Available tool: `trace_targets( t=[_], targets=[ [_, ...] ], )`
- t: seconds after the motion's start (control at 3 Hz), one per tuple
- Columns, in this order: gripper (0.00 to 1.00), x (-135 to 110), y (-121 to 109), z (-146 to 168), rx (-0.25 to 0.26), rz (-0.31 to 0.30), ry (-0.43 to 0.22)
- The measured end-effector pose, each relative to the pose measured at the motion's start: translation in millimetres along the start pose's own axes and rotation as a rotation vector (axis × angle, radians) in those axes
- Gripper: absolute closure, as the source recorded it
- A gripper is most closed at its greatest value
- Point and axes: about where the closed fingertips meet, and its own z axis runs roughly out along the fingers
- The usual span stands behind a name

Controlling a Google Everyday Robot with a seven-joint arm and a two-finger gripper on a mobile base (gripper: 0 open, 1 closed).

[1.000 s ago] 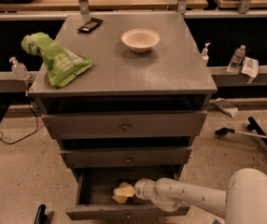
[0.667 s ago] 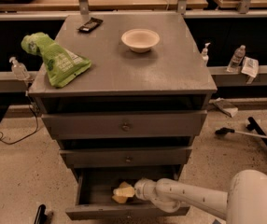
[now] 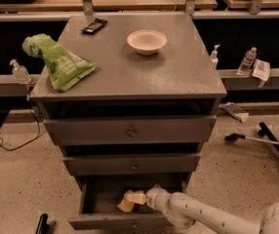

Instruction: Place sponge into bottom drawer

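Observation:
The bottom drawer (image 3: 129, 223) of the grey cabinet is pulled open. The pale yellow sponge (image 3: 131, 201) is inside it, near the middle, tilted. My gripper (image 3: 142, 199) reaches into the drawer from the right on a white arm and is at the sponge, its tip touching or holding it. The fingers are hidden by the wrist and the sponge.
A green bag (image 3: 59, 62), a white bowl (image 3: 147, 41) and a black phone-like item (image 3: 94, 26) lie on the cabinet top (image 3: 178, 77). The two upper drawers (image 3: 129, 129) are slightly open. Bottles (image 3: 247, 60) stand on side shelves. A black stand leg (image 3: 264, 140) lies on the floor at right.

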Motion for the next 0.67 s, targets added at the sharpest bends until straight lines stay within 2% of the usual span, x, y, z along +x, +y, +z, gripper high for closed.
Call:
trace_targets(
  t=[0.33,0.67],
  targets=[
    [0.00,-5.7,-7.6,-6.1,0.036,0.016,-0.034],
    [0.00,-14.1,-17.5,-16.3,0.109,0.034,-0.085]
  ],
)
